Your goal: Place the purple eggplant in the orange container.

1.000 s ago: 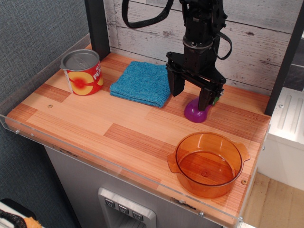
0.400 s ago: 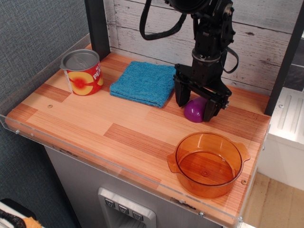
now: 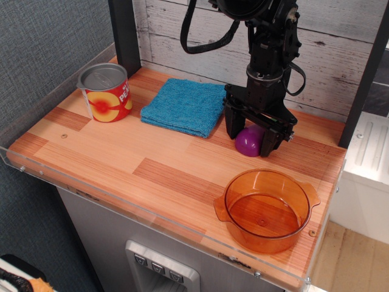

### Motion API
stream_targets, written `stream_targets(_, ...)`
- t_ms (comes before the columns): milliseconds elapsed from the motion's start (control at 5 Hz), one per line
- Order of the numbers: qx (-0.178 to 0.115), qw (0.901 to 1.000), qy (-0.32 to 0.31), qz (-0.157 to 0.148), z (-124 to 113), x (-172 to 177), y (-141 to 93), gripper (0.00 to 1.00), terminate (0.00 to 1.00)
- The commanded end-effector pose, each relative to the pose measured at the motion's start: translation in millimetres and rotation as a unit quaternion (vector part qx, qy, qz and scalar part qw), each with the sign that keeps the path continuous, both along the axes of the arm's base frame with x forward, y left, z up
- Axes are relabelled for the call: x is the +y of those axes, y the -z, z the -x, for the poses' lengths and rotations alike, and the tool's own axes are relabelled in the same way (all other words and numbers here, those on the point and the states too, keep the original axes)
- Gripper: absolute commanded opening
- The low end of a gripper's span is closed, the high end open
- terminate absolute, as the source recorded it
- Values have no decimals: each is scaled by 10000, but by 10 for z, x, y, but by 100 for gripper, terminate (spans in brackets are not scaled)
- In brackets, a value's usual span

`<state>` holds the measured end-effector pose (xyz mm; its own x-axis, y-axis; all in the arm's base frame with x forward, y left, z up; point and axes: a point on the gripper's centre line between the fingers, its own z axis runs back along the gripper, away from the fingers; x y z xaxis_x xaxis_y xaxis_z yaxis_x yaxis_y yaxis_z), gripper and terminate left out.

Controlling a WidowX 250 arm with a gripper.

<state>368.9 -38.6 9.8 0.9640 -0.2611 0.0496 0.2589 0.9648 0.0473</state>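
A: Containers first, quick. What's sitting where?

B: The orange container point(image 3: 265, 209) is sitting at the front right of the wooden tabletop point(image 3: 121, 158), near the clear acrylic edge guard point(image 3: 152, 216). It's showing nothing inside, just its translucent bottom. Two small handles are sticking out at its sides.

A: And the can?

B: The red-and-yellow tin can point(image 3: 106, 92) is standing upright at the back left. Its lid is looking sealed, so contents aren't showing.

A: Where's the purple eggplant?

B: The purple eggplant point(image 3: 249, 141) is lying on the tabletop behind the orange container and well apart from it, just right of the blue cloth point(image 3: 185, 106). Only its purple bulb is showing; the stem end is hiding behind the gripper.

A: Gripper?

B: The gripper point(image 3: 251, 136) is pointing down over the eggplant, its two black fingers point(image 3: 233, 125) straddling it, one on the left, one on the right. The jaws are standing wide enough to bracket the bulb. Whether the pads are actually touching it, I can't tell from this angle. The eggplant is looking like it's resting on the table.

A: Cloth?

B: Folded, lying flat between the can and the gripper, near the plank back wall point(image 3: 182, 36).
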Motion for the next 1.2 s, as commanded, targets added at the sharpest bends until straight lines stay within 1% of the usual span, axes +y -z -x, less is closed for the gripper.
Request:
stream_targets(0, -274, 9996, -52, 43, -30, 34, -173, 0, 0)
stream_targets(400, -427, 9987, -231, 157, 30, 111, -376, 0, 0)
stream_targets(600, -454, 9984, -337, 53, 123, 175, -491, 0, 0)
stream_targets(800, -565, 9977, -366, 21, 252, 227, -605, 0, 0)
stream_targets(1000, -654, 9974, -266, 175, 394, 149, -776, 0, 0)
